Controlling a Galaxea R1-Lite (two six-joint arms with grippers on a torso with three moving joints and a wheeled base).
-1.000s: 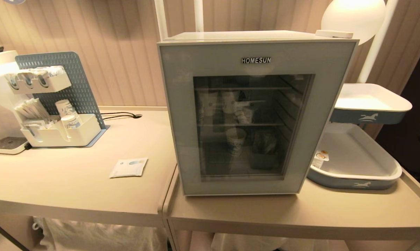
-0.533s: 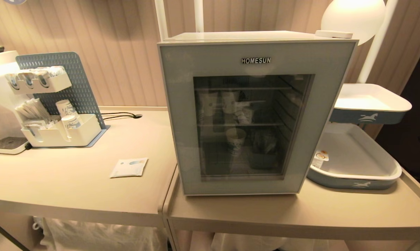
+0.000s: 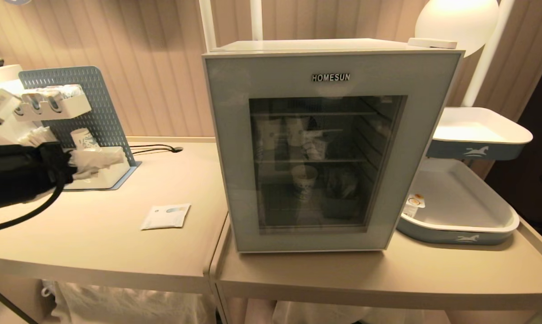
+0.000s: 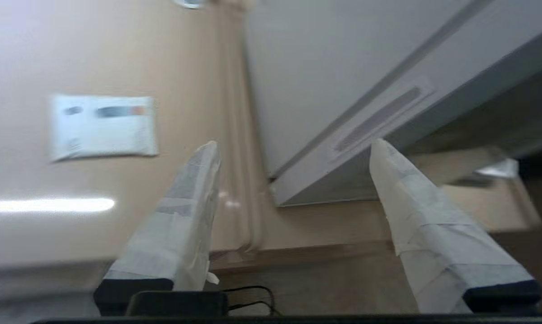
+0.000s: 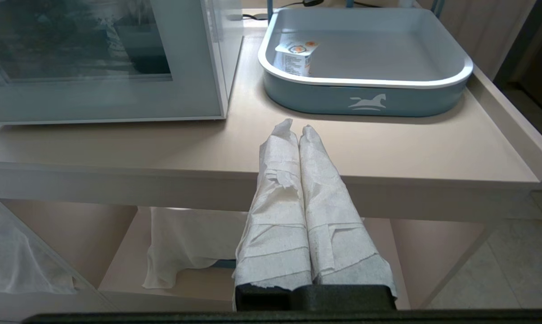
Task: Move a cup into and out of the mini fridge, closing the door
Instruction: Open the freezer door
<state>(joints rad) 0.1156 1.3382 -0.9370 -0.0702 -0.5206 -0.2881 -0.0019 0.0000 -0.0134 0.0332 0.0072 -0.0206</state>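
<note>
A white mini fridge [image 3: 329,45] stands on a beige table [image 3: 387,274], its grey-blue glass door [image 3: 331,148] shut. The cup [image 3: 412,206], a small sealed white pot, stands upright in a blue tray [image 3: 466,236] just beside the fridge, at about three o'clock from it. The left gripper [image 3: 95,162] hovers over the table at roughly nine o'clock from the door, well apart from it, its wrapped fingers [image 4: 185,211] spread wide and holding nothing. The right gripper [image 5: 296,128] waits in front of the table edge, at six o'clock from the tray, fingers pressed together. The cup lies nearer the right arm; the door's left edge nearer the left.
</note>
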